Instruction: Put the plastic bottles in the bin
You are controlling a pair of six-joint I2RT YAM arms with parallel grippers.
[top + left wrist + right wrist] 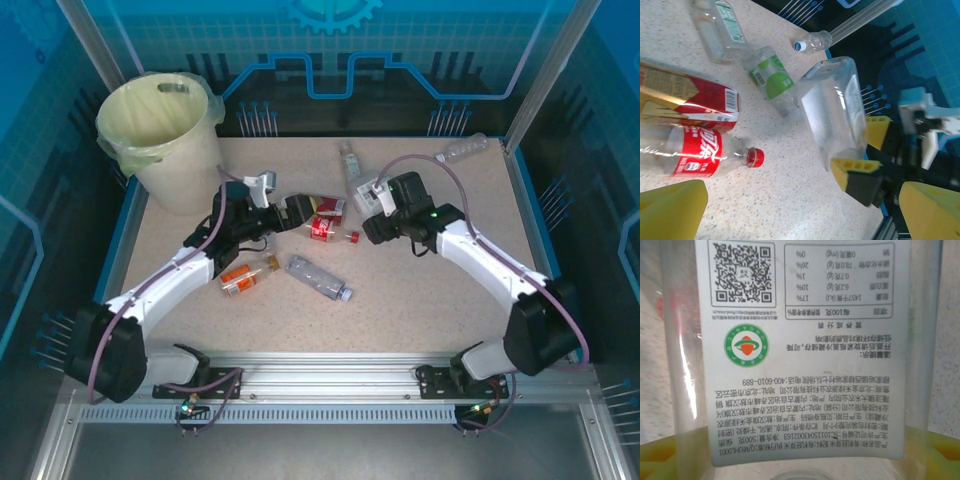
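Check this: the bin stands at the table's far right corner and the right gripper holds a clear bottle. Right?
No: the top external view shows the bin at the far left corner. The right gripper does hold a clear bottle.

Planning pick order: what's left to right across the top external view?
bin → orange-label bottle → blue-capped clear bottle → far-edge clear bottle. Left out for overlap: red-label bottle, and the square clear bottle the right gripper is shut on.
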